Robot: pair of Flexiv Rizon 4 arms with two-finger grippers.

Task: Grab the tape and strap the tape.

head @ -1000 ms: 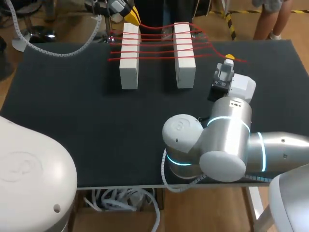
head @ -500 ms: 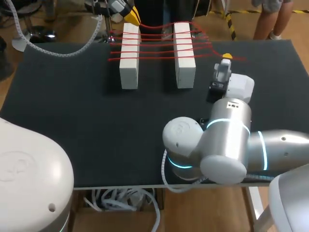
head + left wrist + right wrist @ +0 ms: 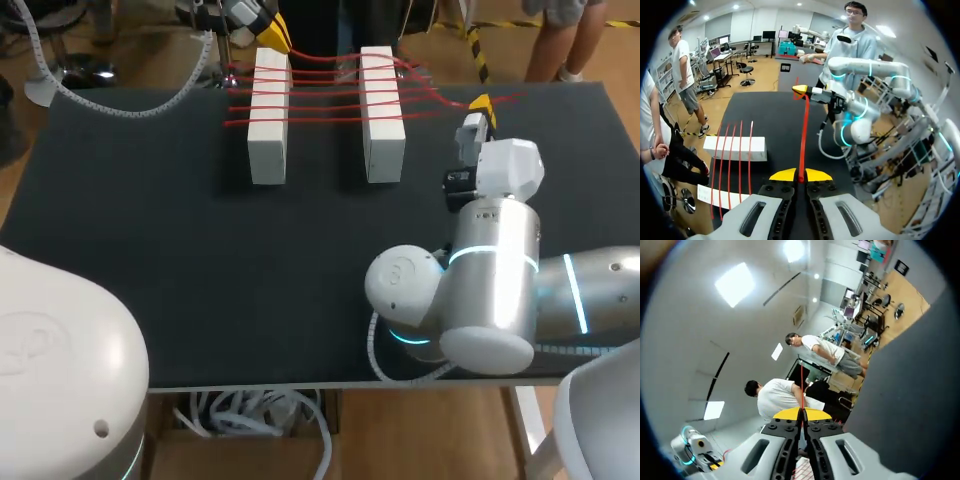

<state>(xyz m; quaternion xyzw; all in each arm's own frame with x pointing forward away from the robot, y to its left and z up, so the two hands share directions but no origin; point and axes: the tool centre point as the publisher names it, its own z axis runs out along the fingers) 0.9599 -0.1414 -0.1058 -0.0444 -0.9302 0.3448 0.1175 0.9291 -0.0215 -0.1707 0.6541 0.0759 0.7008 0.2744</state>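
The red tape point(image 3: 325, 88) lies in several parallel strands across two white blocks, the left block point(image 3: 268, 115) and the right block point(image 3: 382, 110), which stand side by side at the far part of the dark worktop point(image 3: 150, 220). Loose ends of the strands trail off past the right block toward the right gripper point(image 3: 480, 102).

One strand runs slack between the two grippers. In the left wrist view the tape point(image 3: 803, 135) starts between the yellow tips of the left gripper point(image 3: 800, 176), which is clamped on it, and goes straight ahead to the right gripper point(image 3: 800, 89), with a block point(image 3: 735, 148) and its strands beside the line.

In the right wrist view the tape point(image 3: 801, 382) comes out from between the tips of the right gripper point(image 3: 801, 414), pinched tight on it.

From above, the left gripper point(image 3: 272, 35) sits at the worktop's far edge, just beyond the left block.
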